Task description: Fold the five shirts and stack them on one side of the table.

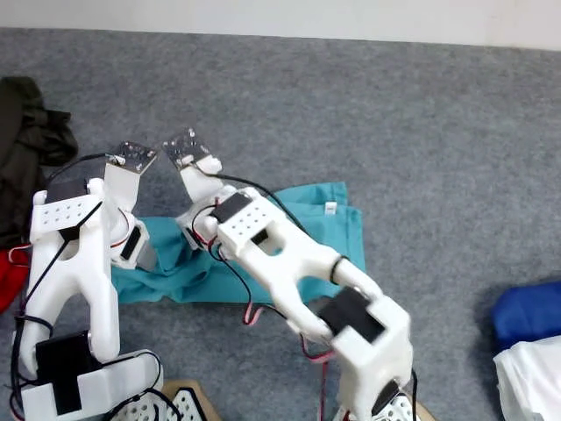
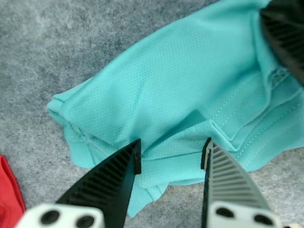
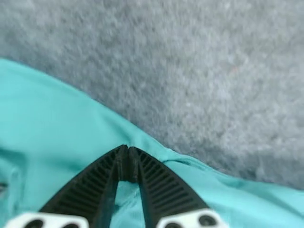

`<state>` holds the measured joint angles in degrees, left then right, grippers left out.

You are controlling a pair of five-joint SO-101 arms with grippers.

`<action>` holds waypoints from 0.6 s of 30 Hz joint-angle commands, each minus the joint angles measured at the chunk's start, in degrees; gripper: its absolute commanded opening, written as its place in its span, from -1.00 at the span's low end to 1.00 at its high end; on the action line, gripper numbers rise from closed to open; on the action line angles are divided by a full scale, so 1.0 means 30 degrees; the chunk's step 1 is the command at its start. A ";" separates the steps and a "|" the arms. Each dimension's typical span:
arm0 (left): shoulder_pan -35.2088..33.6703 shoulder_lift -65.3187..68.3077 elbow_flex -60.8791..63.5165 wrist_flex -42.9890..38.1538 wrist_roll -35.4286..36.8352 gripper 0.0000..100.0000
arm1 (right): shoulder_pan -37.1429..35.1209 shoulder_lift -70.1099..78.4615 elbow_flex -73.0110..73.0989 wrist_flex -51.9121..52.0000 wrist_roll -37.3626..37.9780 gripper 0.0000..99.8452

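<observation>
A teal shirt (image 1: 346, 232) lies on the grey bench (image 1: 438, 132) near its middle, partly under both arms. Its right part lies flat with a small white tag showing near the top edge. Its left part is bunched into folds.

The left arm (image 1: 74, 254) stands over the shirt's left end. In its wrist view the left jaws stand part open, one black and one grey, hovering over a hemmed fold of the teal shirt (image 2: 190, 80) with no cloth between them. The shirt's rumpled corner lies just beyond the black jaw, on bare bench. One dark ribbed jaw of the other arm shows at the far corner of this view, over the same cloth.

The right arm (image 1: 289, 254) reaches across the shirt's middle toward its far edge. In its wrist view the right jaws are pressed together at the tips, right at the teal shirt (image 3: 42, 123) and near the edge where cloth meets bench. I cannot tell whether any cloth is pinched between them.

A red shirt (image 1: 7, 281) lies at the bench's left edge, near the teal shirt's left end (image 2: 9, 190). A dark shirt (image 1: 26, 132) is heaped at the far left. A blue shirt (image 1: 526, 311) and a white shirt (image 1: 530, 377) lie at the right edge, touching each other and well apart from the teal one.
</observation>
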<state>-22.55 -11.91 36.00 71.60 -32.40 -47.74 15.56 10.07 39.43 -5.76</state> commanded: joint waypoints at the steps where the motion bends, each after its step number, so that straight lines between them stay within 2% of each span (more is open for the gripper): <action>1: -0.0366 -0.0630 -0.0073 -0.0205 -0.0088 -0.54 | -0.0337 -0.3150 0.1363 -0.0073 -0.0205 -0.99; 11: -0.0366 -0.0630 -0.0073 -0.0147 -0.0088 -0.54 | -0.0396 -0.7780 0.8132 -0.2564 -0.0059 -0.99; 18: -0.0366 -0.0630 -0.0073 -0.0147 -0.0088 -0.54 | 0.0103 -0.8249 0.8864 -0.2916 -0.0059 -0.99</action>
<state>-22.99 -11.91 36.00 71.60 -32.40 -48.35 -5.80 37.93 32.75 -5.76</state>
